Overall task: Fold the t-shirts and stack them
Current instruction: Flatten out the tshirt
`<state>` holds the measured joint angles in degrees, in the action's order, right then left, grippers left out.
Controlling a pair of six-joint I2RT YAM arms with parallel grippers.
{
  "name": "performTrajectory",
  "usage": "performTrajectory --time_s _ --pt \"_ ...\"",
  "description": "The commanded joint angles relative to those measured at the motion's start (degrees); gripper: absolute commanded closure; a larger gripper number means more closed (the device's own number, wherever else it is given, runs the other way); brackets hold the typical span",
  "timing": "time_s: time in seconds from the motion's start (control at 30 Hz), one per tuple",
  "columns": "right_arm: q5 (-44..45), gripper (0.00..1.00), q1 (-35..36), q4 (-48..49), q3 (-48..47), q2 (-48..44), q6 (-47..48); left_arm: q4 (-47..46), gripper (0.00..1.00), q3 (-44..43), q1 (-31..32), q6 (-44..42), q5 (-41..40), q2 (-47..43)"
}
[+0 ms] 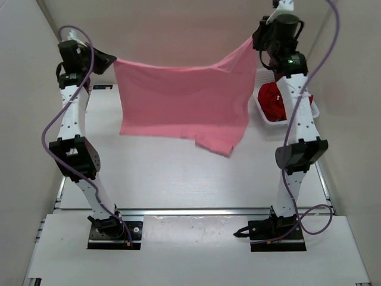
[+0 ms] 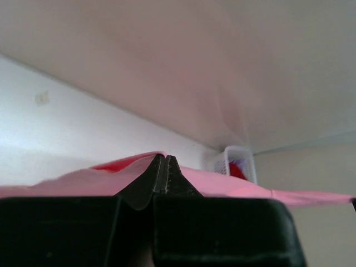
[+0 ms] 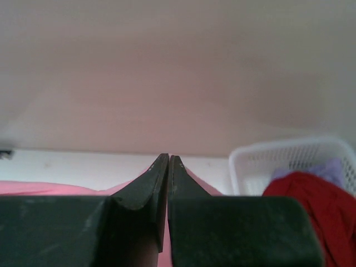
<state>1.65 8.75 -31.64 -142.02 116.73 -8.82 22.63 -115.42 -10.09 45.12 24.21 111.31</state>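
Clenched on pink t-shirt [image 1: 178, 98] corners via left gripper [image 2: 166, 158] and right gripper [image 3: 169, 157]; stretched above table [image 1: 178, 179]. Dark label [image 1: 102, 87] illegible.

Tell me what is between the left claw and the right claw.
A pink fabric t-shirt hangs spread between the left claw and right claw, both shut on it; the top view shows this.

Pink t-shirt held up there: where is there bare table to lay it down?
The widest bare patch of table lies between the left arm and the right arm, from under the hanging hem of the pink t-shirt forward to the metal rail. The far right is crowded: the white mesh basket with the dark red t-shirt sits there.
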Motion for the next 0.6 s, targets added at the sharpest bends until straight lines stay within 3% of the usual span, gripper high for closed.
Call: performTrajectory --time_s 0.0,0.1,0.23,0.33,0.57 --pt "-3.9 1.00 -3.3 10.9 -4.2 -13.3 -2.3 -6.7 1.00 -4.1 -2.7 1.9 -1.1 -12.0" --pt "-2.8 1.00 -2.6 8.7 -1.4 -17.5 -1.2 -6.6 1.00 -2.4 -3.4 0.8 -3.4 -14.0" --pt "2.6 1.00 0.0 9.0 14.0 -25.8 1.5 -7.5 1.00 5.2 -3.0 -1.4 -5.7 -17.7" --pt "4.5 1.00 0.3 13.1 35.9 -35.1 0.4 -8.7 1.00 16.0 -2.5 -3.3 -8.2 -21.5" --pt "7.7 1.00 1.3 15.2 73.3 -52.5 -5.7 -12.6 1.00 45.1 -1.7 -8.4 -17.1 -35.9"
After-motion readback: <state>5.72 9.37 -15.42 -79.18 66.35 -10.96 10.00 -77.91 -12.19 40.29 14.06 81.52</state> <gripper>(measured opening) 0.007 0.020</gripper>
